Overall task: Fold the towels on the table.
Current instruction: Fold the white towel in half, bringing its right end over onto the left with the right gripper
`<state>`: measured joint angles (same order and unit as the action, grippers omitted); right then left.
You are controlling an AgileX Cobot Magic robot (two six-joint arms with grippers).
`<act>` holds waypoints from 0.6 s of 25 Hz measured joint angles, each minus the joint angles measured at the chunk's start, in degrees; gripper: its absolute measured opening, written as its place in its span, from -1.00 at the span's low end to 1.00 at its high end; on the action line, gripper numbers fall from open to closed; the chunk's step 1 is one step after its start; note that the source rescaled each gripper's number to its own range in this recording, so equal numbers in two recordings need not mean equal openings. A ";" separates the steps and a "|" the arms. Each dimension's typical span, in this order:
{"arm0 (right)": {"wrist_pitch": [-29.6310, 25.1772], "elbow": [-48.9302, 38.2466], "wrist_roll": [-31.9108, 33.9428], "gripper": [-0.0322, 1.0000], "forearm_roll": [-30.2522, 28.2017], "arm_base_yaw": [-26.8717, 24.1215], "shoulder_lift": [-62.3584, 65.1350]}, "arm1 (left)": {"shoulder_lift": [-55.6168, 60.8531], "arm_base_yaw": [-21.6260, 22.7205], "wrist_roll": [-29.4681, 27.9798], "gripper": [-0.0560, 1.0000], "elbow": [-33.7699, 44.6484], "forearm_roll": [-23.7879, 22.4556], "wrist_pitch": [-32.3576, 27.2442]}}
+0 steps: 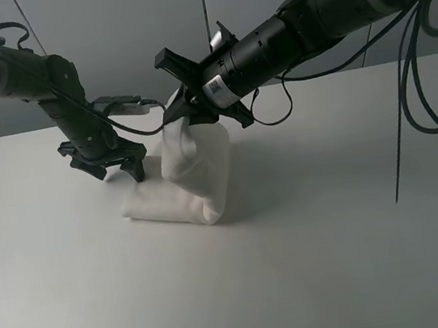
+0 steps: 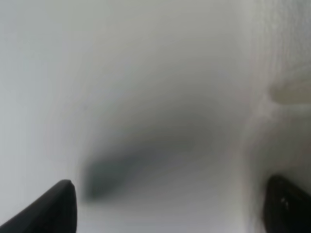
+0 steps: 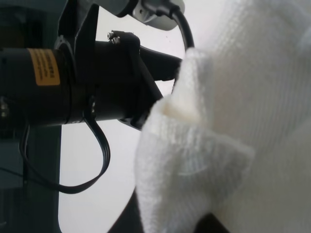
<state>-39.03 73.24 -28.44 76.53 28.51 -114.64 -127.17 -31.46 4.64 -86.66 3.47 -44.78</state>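
Observation:
The white towel (image 1: 192, 176) lies bunched and partly folded in the middle of the white table (image 1: 336, 245). My right gripper (image 1: 182, 113) is shut on the towel's upper part and holds it lifted above the rest. In the right wrist view the towel (image 3: 238, 121) fills the right half of the picture and hides most of the fingers. My left gripper (image 1: 120, 171) is open and empty, pointing down at the table just beside the towel's left edge. In the blurred left wrist view its two dark fingertips (image 2: 53, 208) stand far apart, with the towel (image 2: 284, 97) by one of them. A white label shows on the right arm.
The left arm's dark body (image 3: 73, 82) with a yellow sticker is close to the right gripper. Black cables (image 1: 431, 101) hang from the right arm over the table's right side. A grey wall stands behind the table.

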 joint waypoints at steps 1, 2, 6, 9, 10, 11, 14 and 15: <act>0.00 0.00 0.00 -0.88 0.09 0.00 0.00 | 0.00 0.00 0.00 1.00 -0.73 -0.39 -0.77; 0.00 0.00 0.00 -0.88 0.24 0.00 0.00 | 0.00 0.00 0.00 1.00 -1.56 -0.96 -1.68; -0.24 0.03 0.00 -0.88 0.36 0.00 0.00 | 0.00 0.00 0.00 1.00 -3.69 -5.79 -4.87; -0.32 0.03 0.00 -0.88 0.36 0.00 0.00 | 0.00 0.52 0.00 1.00 -3.78 -9.54 -7.28; -0.32 0.03 0.00 -0.88 0.36 0.00 0.00 | 0.00 0.83 0.00 1.00 -3.78 -10.19 -8.05; -0.32 0.03 0.00 -0.88 0.36 0.00 0.00 | 0.00 1.50 0.00 1.00 -3.78 -10.45 -8.73; -0.09 0.03 -1.14 -0.88 0.53 0.00 0.00 | 0.00 3.46 0.00 1.00 -3.78 -11.20 -10.59; -0.09 0.03 -2.07 -0.83 0.86 0.00 0.00 | 0.00 4.15 0.00 1.00 -3.78 -11.22 -11.22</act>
<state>-39.13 73.28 -30.52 77.39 28.51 -114.64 -127.17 -27.31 4.64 -90.44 -7.75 -56.00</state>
